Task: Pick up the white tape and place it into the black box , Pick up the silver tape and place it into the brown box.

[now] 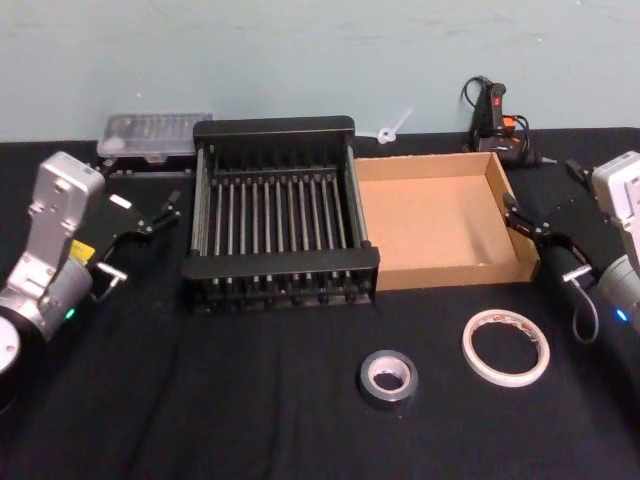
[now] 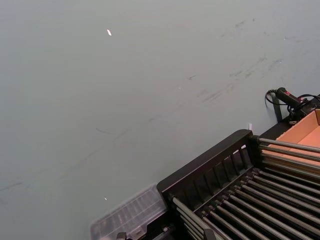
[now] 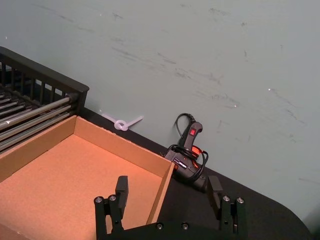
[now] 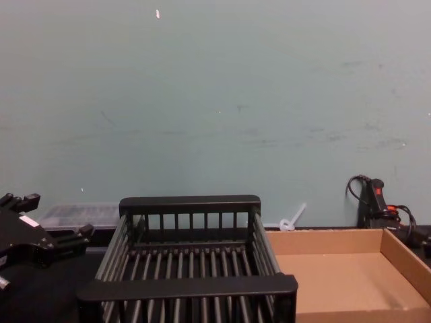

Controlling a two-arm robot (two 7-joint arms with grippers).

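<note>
silver tape [image 1: 388, 377], white tape [image 1: 506, 346], both uncovered

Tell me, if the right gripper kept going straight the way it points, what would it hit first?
Probably the brown box: the right gripper, open, points over its corner wall. If it is high enough to clear that, a black corded tool lies beyond. Depth is unclear.

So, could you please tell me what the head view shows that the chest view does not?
Head view alone: the white tape and the silver tape lying on the table in front of the boxes, plus the open right gripper beside the brown box. Chest view alone: a higher stretch of the wall. Both: the black box, brown box, open left gripper and glue gun.
</note>
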